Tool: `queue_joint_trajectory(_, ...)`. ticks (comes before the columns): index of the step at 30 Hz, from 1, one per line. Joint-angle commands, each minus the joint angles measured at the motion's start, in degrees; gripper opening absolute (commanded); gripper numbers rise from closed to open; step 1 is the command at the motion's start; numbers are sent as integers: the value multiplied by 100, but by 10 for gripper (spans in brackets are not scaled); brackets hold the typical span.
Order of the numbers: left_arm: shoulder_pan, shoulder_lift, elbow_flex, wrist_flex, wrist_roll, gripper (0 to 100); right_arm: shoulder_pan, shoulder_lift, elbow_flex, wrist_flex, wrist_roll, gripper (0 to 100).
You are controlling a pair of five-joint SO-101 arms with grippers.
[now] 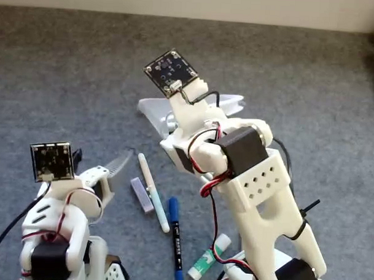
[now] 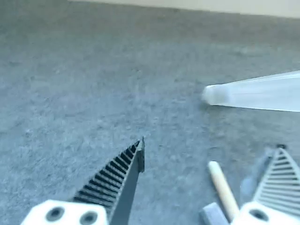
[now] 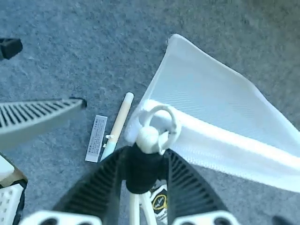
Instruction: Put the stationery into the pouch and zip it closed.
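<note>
Surface: grey carpet (image 1: 66,80) covers the whole work area.

Right arm (image 1: 259,185): runs from the lower right of the high view up to the centre. The right gripper (image 3: 146,152) is clamped narrow on the zip pull (image 3: 157,124), a white ring with a ball at the end of the pouch.

Pouch (image 1: 228,104): white mesh, partly lifted by the right gripper at upper centre of the high view, partly under the right arm's wrist.

Left arm (image 1: 54,234): lower left of the high view. The left gripper (image 2: 210,146) stands wide apart with nothing between its jaws, above the carpet just left of the stationery.

Stationery, all on the carpet at lower centre and outside the pouch:
- Blue pen (image 1: 175,238), pointing toward the bottom edge.
- White pen (image 1: 149,188), just left of the blue pen.
- Green-and-white tube (image 1: 208,259), by the right arm's base.
- Lilac block (image 1: 142,195), touching or just beside the white pen.
</note>
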Motion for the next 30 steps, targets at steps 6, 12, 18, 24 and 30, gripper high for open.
queue_joint_trajectory(6,884,66,-989,246,624,428,-92,-365,-66,-127,-97,5)
queue_joint_trajectory(12,884,119,-998,0,756,428,-92,-356,-4,57,-70,5)
queue_joint_trajectory(18,892,75,-875,-97,756,415,-347,-312,13,488,97,5)
queue_joint_trajectory(24,910,75,-338,-624,756,400,-655,-365,462,426,149,5)
queue_joint_trajectory(30,1200,75,-277,-615,721,401,-629,-365,857,75,149,5)
